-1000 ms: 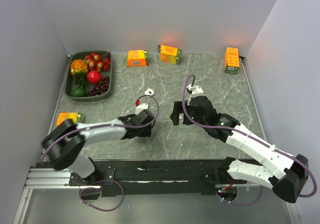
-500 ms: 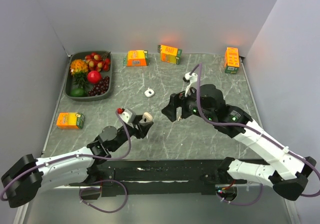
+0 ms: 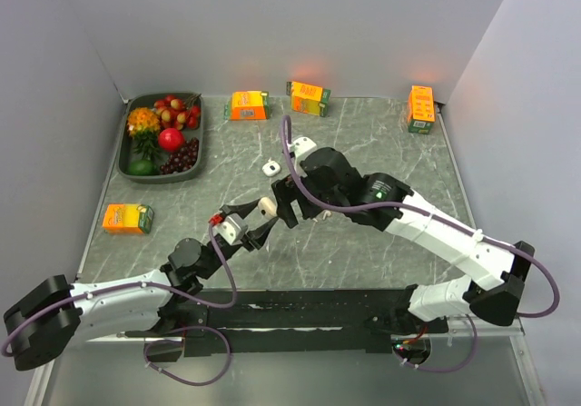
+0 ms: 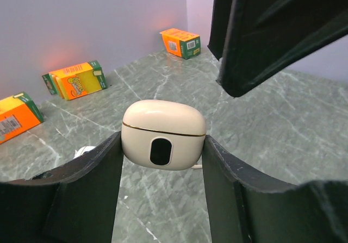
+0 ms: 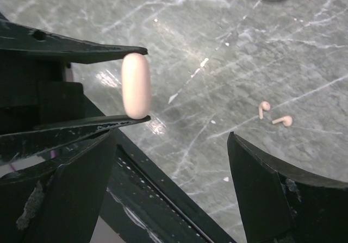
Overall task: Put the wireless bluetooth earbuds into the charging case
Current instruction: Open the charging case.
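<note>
Now noted right fingers [image 3: 286, 208] swung from right-centre to mid-frame, just beside charging case [image 4: 163, 134]; spread wide, empty, starting to narrow. Found case shut, clamped in left fingers [image 3: 257, 222], off table [image 3: 381, 152]. Found earbuds [image 5: 264, 108] loose on table, right of wrist view. Reckon opening case next.

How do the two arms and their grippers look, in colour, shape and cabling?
The left arm and the right arm match: white tubular links joined by bulky black joints. A thin purple cable runs along each. The left gripper and the right gripper each have two flat, black, tapering fingers. A green light shows on the right arm, a red spot near the left wrist.
</note>
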`<state>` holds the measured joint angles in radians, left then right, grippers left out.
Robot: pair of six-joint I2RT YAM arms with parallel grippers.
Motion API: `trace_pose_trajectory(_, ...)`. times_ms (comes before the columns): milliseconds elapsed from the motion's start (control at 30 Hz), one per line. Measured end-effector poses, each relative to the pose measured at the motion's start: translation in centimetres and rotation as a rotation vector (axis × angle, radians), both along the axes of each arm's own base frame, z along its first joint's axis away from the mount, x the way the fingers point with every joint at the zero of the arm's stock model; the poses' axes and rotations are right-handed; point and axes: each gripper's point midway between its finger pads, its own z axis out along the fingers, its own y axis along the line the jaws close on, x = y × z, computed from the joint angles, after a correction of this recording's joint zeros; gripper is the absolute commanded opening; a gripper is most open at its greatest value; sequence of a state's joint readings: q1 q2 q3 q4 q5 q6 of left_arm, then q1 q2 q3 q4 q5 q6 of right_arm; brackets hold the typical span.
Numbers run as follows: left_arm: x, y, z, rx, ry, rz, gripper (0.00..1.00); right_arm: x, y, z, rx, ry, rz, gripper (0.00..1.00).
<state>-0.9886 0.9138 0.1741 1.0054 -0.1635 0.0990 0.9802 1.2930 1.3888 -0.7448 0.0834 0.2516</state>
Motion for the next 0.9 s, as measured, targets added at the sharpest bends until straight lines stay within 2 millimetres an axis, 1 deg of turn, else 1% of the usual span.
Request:
trace_pose_trajectory(67, 0.1, 0.0, -0.2, 0.016, -0.007, 0.008, 0.01, 0.1, 0.1, -0.1, -0.015, 0.0, 0.0, 0.88)
trace_pose_trajectory(233, 0.0, -0.2, -0.7, 0.046, -0.015, 0.012, 0.01, 0.5, 0.9, 1.0, -0.009, -0.026, 0.005, 0.85)
trace_pose_trajectory(300, -0.1, -0.3, -0.7, 0.05, -0.018, 0.012, 0.01, 0.5, 1.2, 1.4, -0.002, -0.029, 0.011, 0.83)
trace_pose_trajectory(400, -0.1, -0.3, -0.8, 0.059, -0.023, 0.017, 0.01, 0.6, 2.2, 1.7, 0.011, -0.023, 0.031, 0.77)
trace_pose_trajectory(467, -0.2, -0.3, -0.8, 0.059, -0.023, 0.018, 0.01, 0.6, 2.7, 1.4, 0.008, -0.012, 0.044, 0.71)
trace_pose_trajectory(633, -0.2, -0.4, -0.8, 0.065, -0.026, 0.019, 0.01, 0.5, 3.7, -0.4, -0.023, 0.034, 0.074, 0.57)
trace_pose_trajectory(733, -0.3, -0.3, -0.8, 0.063, -0.026, 0.02, 0.01, 0.4, 4.0, -0.9, -0.031, 0.047, 0.084, 0.57)
trace_pose_trajectory(900, -0.3, -0.2, -0.6, 0.057, -0.027, 0.026, 0.01, 0.3, 4.1, -1.1, -0.031, 0.053, 0.093, 0.57)
